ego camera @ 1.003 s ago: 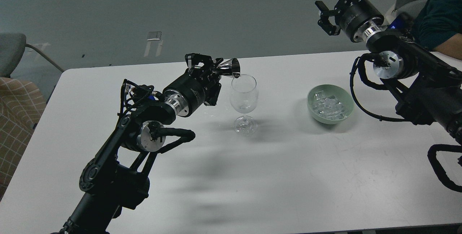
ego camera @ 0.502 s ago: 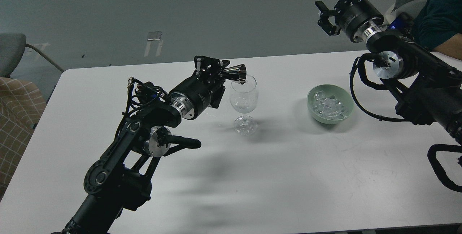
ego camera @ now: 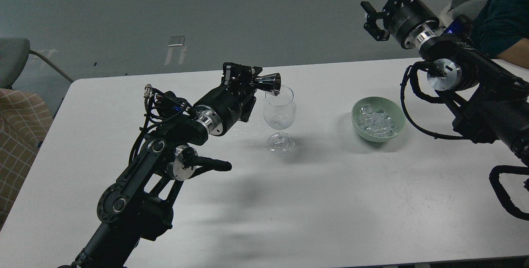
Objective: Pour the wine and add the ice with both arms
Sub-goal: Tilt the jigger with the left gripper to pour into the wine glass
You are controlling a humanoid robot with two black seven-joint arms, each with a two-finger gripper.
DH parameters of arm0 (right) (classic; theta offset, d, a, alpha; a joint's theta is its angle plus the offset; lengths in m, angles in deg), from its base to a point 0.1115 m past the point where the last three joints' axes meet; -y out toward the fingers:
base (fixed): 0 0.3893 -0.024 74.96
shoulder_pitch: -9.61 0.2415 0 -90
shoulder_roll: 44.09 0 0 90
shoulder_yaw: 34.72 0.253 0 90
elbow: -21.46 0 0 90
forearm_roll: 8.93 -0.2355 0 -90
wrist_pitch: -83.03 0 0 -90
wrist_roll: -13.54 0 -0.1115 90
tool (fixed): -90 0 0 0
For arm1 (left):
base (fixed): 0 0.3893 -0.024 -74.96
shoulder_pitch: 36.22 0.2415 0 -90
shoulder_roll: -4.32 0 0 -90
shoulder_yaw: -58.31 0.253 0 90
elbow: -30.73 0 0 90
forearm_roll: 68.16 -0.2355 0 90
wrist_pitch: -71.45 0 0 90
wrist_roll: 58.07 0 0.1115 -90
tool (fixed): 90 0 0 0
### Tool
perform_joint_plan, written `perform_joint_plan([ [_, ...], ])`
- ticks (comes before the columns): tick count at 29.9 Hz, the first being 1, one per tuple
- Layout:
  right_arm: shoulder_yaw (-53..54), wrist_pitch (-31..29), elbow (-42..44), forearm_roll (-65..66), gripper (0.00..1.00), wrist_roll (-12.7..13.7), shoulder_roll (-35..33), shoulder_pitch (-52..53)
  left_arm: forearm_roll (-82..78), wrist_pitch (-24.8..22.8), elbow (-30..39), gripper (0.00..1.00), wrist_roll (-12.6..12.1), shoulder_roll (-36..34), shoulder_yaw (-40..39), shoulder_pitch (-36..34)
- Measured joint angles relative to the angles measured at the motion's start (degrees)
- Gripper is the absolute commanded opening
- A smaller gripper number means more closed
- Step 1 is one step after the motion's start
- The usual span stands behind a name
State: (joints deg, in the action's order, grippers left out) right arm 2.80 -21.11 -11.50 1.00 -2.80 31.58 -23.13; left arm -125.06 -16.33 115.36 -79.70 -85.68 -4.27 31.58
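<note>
Tipping sideways, the metal cup [ego camera: 268,83] is pinched by the left end effector [ego camera: 241,79] over the wine glass [ego camera: 279,111], while ice [ego camera: 375,122] waits right, nearer the spread right end effector [ego camera: 386,3].

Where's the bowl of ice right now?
In the head view, the green bowl of ice sits on the white table, right of the wine glass, below the raised right gripper.
</note>
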Motion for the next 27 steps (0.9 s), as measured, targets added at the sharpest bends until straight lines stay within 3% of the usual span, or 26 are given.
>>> perform_joint_plan([
  [27,0.0,0.0,0.0,0.0,1.00,0.0,0.0,0.0,-13.0,0.0,1.1,0.07,2.0,-2.1,3.2,-2.8],
])
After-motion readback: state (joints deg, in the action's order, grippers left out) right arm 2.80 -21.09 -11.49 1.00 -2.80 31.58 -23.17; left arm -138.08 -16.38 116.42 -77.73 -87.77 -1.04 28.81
